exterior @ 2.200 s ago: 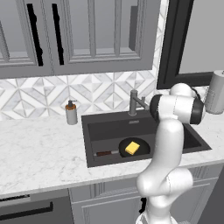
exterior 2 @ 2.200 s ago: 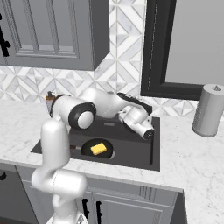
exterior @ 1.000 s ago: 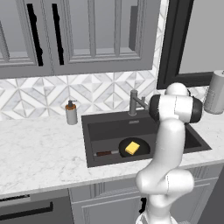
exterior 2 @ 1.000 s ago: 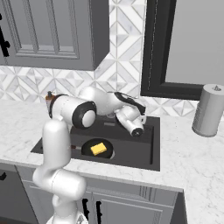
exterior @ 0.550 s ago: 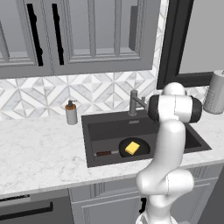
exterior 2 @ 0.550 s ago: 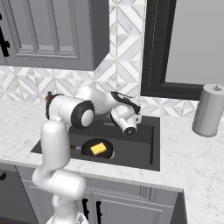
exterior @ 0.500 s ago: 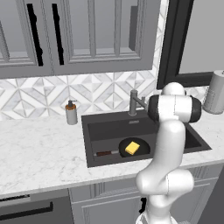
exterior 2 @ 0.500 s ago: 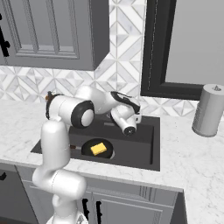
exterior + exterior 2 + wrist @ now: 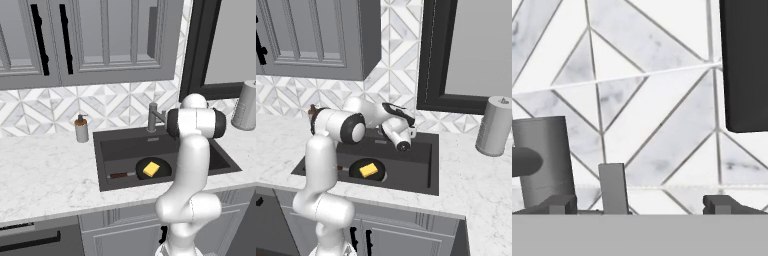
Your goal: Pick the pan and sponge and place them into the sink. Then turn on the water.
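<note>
sponge (image 9: pixel 151 169) rests in pan (image 9: pixel 161 172), both in sink (image 9: pixel 115 148); gripper (image 9: pixel 639 202), fingers apart and empty, faces faucet lever (image 9: pixel 613 187) at 7 o'clock (likely for the water).

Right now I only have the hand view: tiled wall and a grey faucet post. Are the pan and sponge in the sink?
Observer: Yes. The pan lies on the floor of the sink, near its front wall.
Operator: And the sponge?
Observer: The sponge rests inside the pan, yellow side up.
Operator: Where is the gripper relative to them?
Observer: In the right base view the gripper hangs above the rear half of the sink, beyond the pan, pointing toward the backsplash.
</note>
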### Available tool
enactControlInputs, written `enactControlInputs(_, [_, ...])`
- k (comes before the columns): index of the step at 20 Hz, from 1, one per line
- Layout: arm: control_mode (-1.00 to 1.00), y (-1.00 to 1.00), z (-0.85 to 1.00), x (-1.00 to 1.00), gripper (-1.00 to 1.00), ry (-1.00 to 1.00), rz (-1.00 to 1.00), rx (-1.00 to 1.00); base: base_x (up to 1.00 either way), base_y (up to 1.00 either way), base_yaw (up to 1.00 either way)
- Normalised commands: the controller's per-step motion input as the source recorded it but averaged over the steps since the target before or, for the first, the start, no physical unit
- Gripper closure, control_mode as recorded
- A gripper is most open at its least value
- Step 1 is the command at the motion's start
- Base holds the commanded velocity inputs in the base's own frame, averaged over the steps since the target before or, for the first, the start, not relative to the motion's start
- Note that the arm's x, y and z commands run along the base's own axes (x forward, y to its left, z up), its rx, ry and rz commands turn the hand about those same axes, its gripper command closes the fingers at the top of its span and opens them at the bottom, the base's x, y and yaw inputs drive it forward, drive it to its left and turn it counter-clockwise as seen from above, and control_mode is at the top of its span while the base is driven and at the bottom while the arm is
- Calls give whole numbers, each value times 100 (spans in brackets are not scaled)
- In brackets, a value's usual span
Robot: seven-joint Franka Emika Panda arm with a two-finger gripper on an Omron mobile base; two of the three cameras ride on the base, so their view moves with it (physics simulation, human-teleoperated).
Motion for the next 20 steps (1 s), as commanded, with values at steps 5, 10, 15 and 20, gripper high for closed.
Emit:
enactControlInputs(5, [-100, 8, 0, 15, -100, 0, 0, 0, 0, 0, 0])
enactControlInputs(10, [-100, 5, 0, 10, -100, 0, 0, 0, 0, 0, 0])
enactControlInputs(15, [-100, 4, 0, 8, -100, 0, 0, 0, 0, 0, 0])
enactControlInputs(20, [-100, 0, -5, 16, -100, 0, 0, 0, 0, 0, 0])
